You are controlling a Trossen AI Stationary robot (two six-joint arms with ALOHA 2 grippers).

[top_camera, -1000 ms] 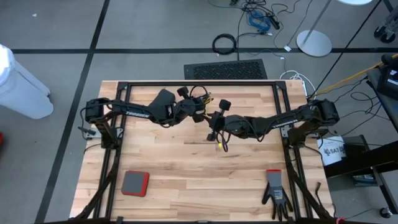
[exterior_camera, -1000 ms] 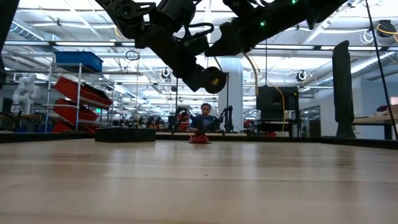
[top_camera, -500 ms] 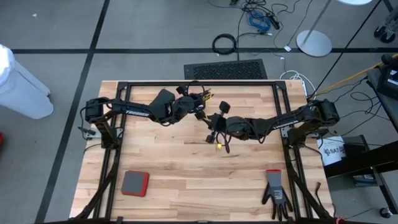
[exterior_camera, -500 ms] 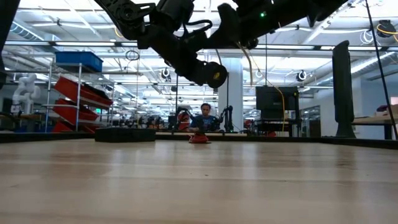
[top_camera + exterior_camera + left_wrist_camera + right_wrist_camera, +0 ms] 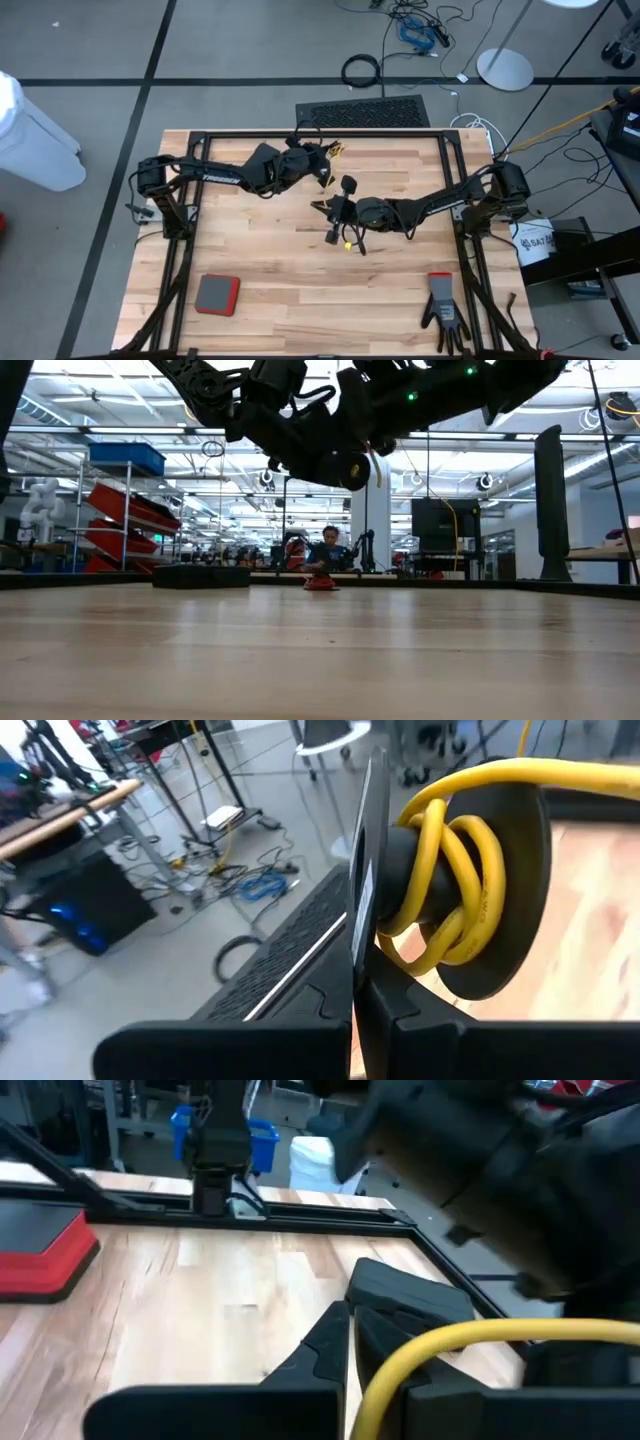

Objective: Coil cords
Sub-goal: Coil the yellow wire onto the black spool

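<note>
A black reel point(image 5: 500, 920) has the yellow cord point(image 5: 450, 870) wound round its hub. My left gripper point(image 5: 322, 168) is shut on it above the table's far middle. In the low view the reel point(image 5: 350, 470) hangs well clear of the tabletop. From the reel the yellow cord point(image 5: 440, 1342) runs across to my right gripper point(image 5: 332, 210), which is shut just toward the near side of the left one. A short yellow end point(image 5: 348, 243) hangs below it. My left gripper pinches the reel's near flange point(image 5: 362, 870) between its two fingers point(image 5: 320, 1010); the flange shows edge-on in the seam. The fingers lie almost level, pointing toward the table's right. The reel is lifted clear, its axis across the fingers. My right gripper is shut on the yellow cord point(image 5: 372, 1400), a single strand that rises from the seam between its fingers point(image 5: 320, 1345) and arcs away toward the reel. The fingers hide the exact spot. They lie almost level, pointing toward the table's left. The cord is clear of the table and curved, not taut.
A red pad point(image 5: 217, 294) lies at the near left and a black glove point(image 5: 443, 312) at the near right. A black frame point(image 5: 320, 134) runs round the table's edges. A person point(image 5: 330, 550) sits far behind the table.
My left gripper has rolled and gone slightly up and toward the far edge with the reel. My right gripper has gone toward the table's left and near edge, sinking a little and rolling, with the cord still between its fingers.
</note>
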